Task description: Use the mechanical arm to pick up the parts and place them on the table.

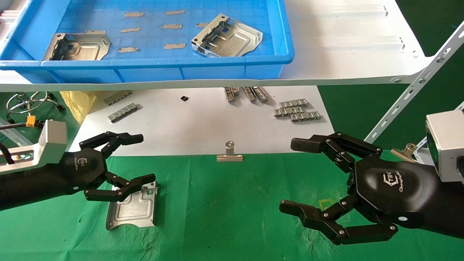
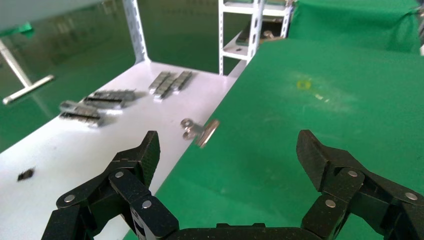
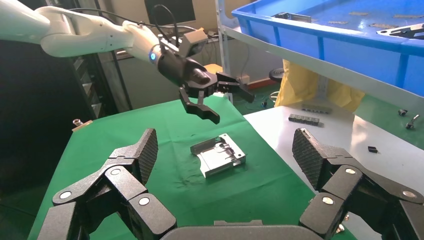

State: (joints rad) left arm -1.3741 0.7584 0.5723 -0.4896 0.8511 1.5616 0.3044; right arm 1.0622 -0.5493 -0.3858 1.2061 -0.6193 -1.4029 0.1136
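One stamped metal part (image 1: 132,206) is lying flat on the green table (image 1: 224,217), so the release step looks done. The left gripper (image 1: 139,159) hangs above it with fingers spread wide and nothing in them; the right wrist view shows clear air between it and the plate. Two more parts sit up in the blue tray (image 1: 159,69) on the white shelf board (image 1: 348,47): one on the tray's left side (image 1: 78,46), one towards its right (image 1: 226,36).

Best guess for the next move: lift the left arm up over the tray rim and line the open fingers across a folded edge of one plate.

The right gripper (image 1: 286,177) is parked high over the table on the right, fingers apart too, holding nothing.
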